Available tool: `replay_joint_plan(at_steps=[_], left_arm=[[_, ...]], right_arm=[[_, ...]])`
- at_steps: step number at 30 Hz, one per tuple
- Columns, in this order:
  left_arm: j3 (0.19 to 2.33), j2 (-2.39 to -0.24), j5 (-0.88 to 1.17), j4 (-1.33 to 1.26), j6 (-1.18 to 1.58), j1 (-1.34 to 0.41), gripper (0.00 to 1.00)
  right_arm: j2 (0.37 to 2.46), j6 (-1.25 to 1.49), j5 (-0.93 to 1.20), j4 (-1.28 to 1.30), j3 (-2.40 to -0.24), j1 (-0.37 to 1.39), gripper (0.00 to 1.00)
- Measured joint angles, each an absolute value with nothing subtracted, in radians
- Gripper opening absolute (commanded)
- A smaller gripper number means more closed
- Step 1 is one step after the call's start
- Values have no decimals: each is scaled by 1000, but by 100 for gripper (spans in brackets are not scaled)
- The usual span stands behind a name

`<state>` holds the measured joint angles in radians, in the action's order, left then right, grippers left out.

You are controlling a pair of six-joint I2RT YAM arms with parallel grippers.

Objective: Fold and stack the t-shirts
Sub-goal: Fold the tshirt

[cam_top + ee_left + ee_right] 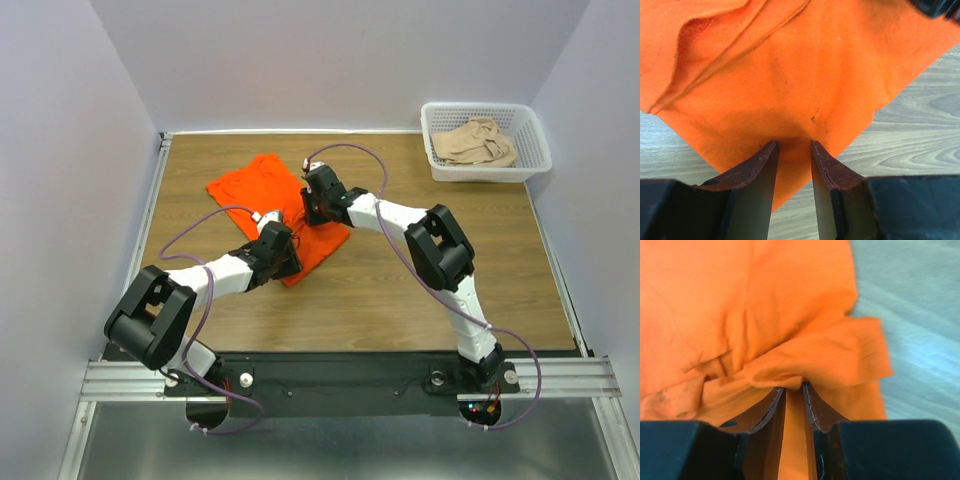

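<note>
The orange t-shirt [255,185] lies partly folded on the wooden table, left of centre. My left gripper [290,252] is at its near corner; in the left wrist view [793,145] its fingers are partly open, low over the flat orange cloth. My right gripper [312,208] is at the shirt's right edge; in the right wrist view [794,386] its fingers are shut on a bunched fold of the orange cloth [765,300]. The beige t-shirt [475,142] lies crumpled in the basket at the back right.
The white lattice basket [490,172] stands at the table's back right corner. Grey walls close in the table on the left, back and right. Bare wood [400,290] shows to the right of and in front of the orange shirt.
</note>
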<state>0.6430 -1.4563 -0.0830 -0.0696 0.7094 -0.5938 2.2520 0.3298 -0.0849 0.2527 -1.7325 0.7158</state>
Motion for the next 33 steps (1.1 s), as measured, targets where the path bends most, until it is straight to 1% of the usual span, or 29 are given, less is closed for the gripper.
replay_joint_plan(at_steps=[2, 7, 11, 16, 19, 24, 26, 29, 33], left_arm=[[643, -1456, -83, -68, 707, -594, 44], [643, -1455, -83, -65, 705, -594, 44], [642, -1448, -82, -54, 704, -594, 44], [632, -1431, -81, -41, 704, -594, 44], [628, -1422, -81, -30, 704, -594, 44], [628, -1422, -80, -27, 695, -594, 44], [629, -1422, -80, -26, 689, -594, 45], [632, -1422, -80, -20, 681, -594, 45], [637, -1422, -79, -4, 673, -594, 45]], right_arm=[[2261, 326, -84, 257, -1753, 702, 29], [2340, 310, -62, 254, -1911, 682, 32], [2385, 309, 14, 253, -2015, 677, 37], [2401, 308, 125, 252, -2080, 677, 41], [2391, 306, 147, 239, -2072, 677, 42], [2246, 319, 118, 231, -1833, 673, 41], [2144, 337, 102, 231, -1686, 666, 41], [2020, 357, 88, 226, -1519, 647, 41], [1942, 375, 72, 224, -1375, 631, 41]])
